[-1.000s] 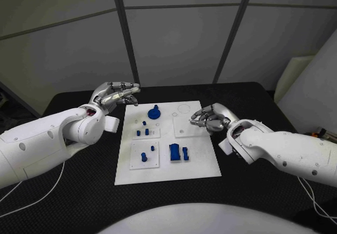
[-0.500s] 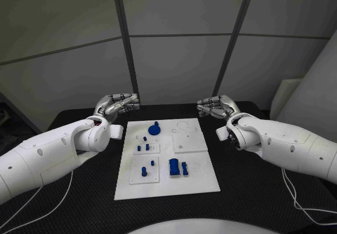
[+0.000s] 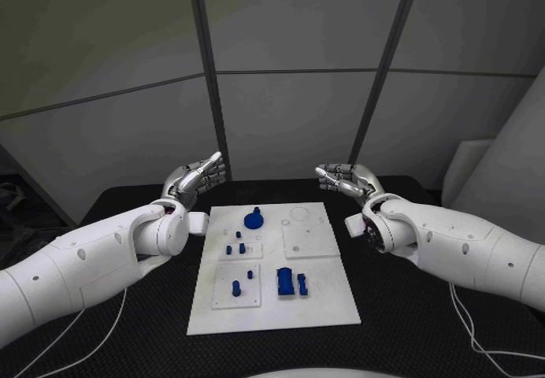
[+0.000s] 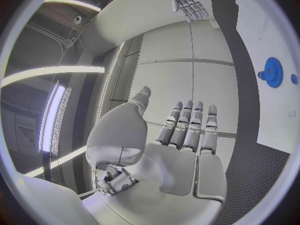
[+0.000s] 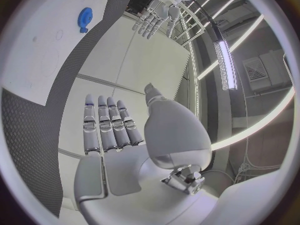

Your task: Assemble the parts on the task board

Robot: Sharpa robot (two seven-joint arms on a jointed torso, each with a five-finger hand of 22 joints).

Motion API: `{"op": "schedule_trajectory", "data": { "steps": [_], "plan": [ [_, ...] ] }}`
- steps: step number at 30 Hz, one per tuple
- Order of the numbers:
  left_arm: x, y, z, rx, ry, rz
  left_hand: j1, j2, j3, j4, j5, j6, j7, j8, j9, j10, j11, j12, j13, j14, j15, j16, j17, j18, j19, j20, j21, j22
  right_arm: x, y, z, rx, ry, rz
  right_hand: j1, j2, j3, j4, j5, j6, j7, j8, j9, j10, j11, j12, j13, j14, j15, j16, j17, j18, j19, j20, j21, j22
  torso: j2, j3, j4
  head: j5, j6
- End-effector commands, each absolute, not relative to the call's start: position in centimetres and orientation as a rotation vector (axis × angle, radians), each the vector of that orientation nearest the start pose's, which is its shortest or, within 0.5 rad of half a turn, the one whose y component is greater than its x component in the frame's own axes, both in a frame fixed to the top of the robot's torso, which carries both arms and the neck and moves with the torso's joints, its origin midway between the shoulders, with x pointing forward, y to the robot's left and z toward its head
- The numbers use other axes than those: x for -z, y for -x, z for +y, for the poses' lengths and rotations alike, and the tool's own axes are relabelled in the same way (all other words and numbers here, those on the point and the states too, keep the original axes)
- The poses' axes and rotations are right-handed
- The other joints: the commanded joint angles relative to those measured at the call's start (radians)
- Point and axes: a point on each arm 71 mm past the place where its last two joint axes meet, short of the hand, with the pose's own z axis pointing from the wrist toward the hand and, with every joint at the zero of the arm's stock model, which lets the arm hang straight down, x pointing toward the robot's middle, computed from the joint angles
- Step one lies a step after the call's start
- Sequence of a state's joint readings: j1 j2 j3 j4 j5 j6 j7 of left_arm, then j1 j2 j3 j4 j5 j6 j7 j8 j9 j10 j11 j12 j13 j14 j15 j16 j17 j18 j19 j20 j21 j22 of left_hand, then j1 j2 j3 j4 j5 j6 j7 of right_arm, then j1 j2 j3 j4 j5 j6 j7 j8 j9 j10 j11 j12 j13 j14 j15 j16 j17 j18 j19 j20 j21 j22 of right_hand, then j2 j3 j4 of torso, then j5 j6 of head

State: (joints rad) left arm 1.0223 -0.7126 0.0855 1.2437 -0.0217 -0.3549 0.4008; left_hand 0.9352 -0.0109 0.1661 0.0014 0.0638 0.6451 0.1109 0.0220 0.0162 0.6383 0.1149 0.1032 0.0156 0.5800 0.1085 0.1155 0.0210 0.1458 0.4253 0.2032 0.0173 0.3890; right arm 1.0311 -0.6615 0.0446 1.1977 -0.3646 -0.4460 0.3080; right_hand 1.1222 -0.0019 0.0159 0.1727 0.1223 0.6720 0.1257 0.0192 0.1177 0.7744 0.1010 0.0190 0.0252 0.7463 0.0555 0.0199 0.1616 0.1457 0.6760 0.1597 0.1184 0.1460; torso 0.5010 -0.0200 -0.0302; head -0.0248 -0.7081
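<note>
The black counter [image 3: 102, 346] carried the white rectangular task board [image 3: 329, 303] at its centre, lengthwise away from the robot. The two white arms were raised at the far end of the counter, one to each side of the board and clear of it. A second earlier the right hand [image 3: 344, 179] had hung curled over the board's upper right section; in the present frames it stood lifted behind the far edge, fingers extended and apart, holding nothing. The left hand [image 3: 195, 178] had likewise shifted from beside the board's far left corner, and its fingers, curled earlier, were now straight and empty; the left wrist view [image 4: 187, 130] and the right wrist view [image 5: 109, 127] both confirmed flat, unloaded palms. The small blue plastic parts remained on the board: the round blue disc with a knob [image 3: 252, 219] near the far edge, the small blue pegs [image 3: 236, 246] in the left-hand inset plate, two blue pegs [image 3: 236, 287] in the plate nearer the robot, and the blue rectangular block [image 3: 285, 282] with a slimmer blue piece [image 3: 303, 282] just beside it. No part appeared displaced. Judged from this, both hands had withdrawn without a part in hold, and assembly work was still outstanding or paused.
</note>
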Motion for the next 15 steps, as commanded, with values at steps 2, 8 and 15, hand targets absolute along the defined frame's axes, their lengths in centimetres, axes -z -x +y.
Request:
{"op": "schedule_trajectory", "data": {
  "steps": [2, 8, 15],
  "plan": [
    [24.0, -50.8, 22.7, 1.312, 1.263, 1.262, -0.323, 0.011, -0.057, -0.001, -0.064, -0.223, -0.038, -0.022, -0.016, -0.221, -0.04, -0.103, -0.016, -0.2, -0.037, -0.04, -0.021, -0.044, -0.147, -0.07, -0.017, -0.134, 24.7, -51.0, -21.3, -1.189, -1.035, 1.363, -0.387, 0.002, -0.016, -0.06, -0.042, -0.232, -0.044, -0.019, -0.04, -0.267, -0.101, -0.019, -0.025, -0.258, -0.056, -0.02, -0.056, -0.048, -0.233, -0.055, -0.041, -0.05, 0.02, 0.009, 0.0136, 0.01, 0.044],
    [23.1, -48.2, 20.6, 1.264, 1.232, 1.234, -0.46, 0.011, -0.082, -0.001, -0.064, -0.317, -0.111, -0.022, -0.016, -0.314, -0.115, -0.103, -0.016, -0.285, -0.109, -0.116, -0.021, -0.146, -0.209, -0.1, -0.017, -0.191, 23.3, -48.3, -20.0, -1.225, -1.137, 1.266, -0.552, 0.002, -0.016, -0.085, -0.122, -0.331, -0.126, -0.019, -0.118, -0.381, -0.101, -0.019, -0.025, -0.368, -0.056, -0.02, -0.08, -0.062, -0.332, -0.079, -0.118, -0.072, 0.039, 0.0181, 0.0272, 0.022, 0.097],
    [22.5, -46.4, 19.4, 1.233, 1.212, 1.22, -0.579, 0.011, -0.166, -0.001, -0.064, -0.4, -0.111, -0.022, -0.016, -0.395, -0.115, -0.103, -0.016, -0.359, -0.109, -0.116, -0.021, -0.146, -0.262, -0.127, -0.017, -0.241, 22.5, -46.4, -19.3, -1.229, -1.201, 1.222, -0.696, 0.002, -0.016, -0.173, -0.122, -0.417, -0.126, -0.019, -0.118, -0.48, -0.101, -0.019, -0.025, -0.463, -0.056, -0.02, -0.162, -0.146, -0.417, -0.16, -0.118, -0.146, 0.043, 0.02, 0.0302, 0.025, 0.108]
  ]
}}
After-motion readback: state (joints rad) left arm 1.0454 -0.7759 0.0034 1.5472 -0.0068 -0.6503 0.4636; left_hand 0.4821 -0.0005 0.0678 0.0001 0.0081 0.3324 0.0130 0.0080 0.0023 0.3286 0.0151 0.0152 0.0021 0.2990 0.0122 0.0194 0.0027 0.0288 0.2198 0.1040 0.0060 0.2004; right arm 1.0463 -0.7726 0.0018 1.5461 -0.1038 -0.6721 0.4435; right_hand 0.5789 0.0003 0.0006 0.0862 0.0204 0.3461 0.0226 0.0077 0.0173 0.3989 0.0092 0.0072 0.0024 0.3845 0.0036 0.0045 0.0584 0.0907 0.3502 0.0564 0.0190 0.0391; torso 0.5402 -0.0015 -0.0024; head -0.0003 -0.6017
